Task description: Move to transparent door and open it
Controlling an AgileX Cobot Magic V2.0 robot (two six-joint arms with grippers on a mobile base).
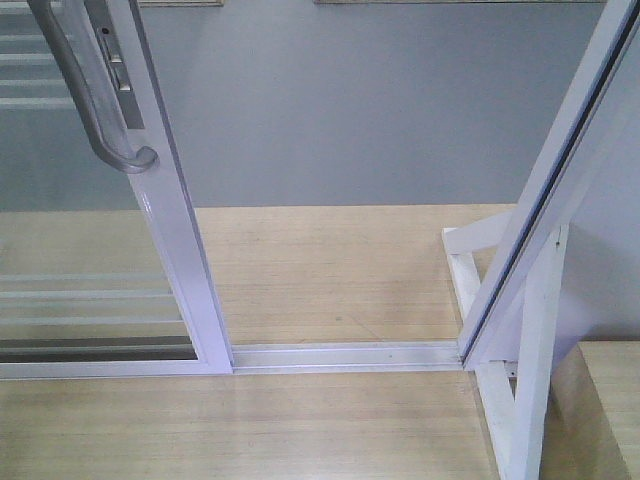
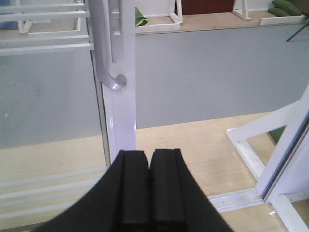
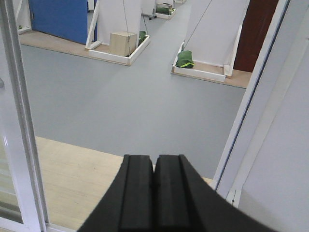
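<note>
The transparent door (image 1: 175, 230) stands at the left, a glass panel in a glossy white frame with thin white bars. Its grey curved handle (image 1: 95, 100) and lock plate (image 1: 115, 70) are at the upper left. A gap lies between the door's edge and the slanted post. In the left wrist view my left gripper (image 2: 149, 154) is shut and empty, just below the door frame (image 2: 120, 111) and handle (image 2: 104, 58), not touching them. My right gripper (image 3: 154, 159) is shut and empty, facing the gap, with the door edge (image 3: 21, 145) at its left. Neither gripper shows in the front view.
The slanted white outer frame post (image 1: 560, 190) with its floor brace (image 1: 520, 400) bounds the right side. A white floor track (image 1: 345, 355) runs between door and post. Beyond lie wooden flooring, then grey floor, white stands, a green bag (image 3: 185, 59) and a wooden box (image 3: 122, 43).
</note>
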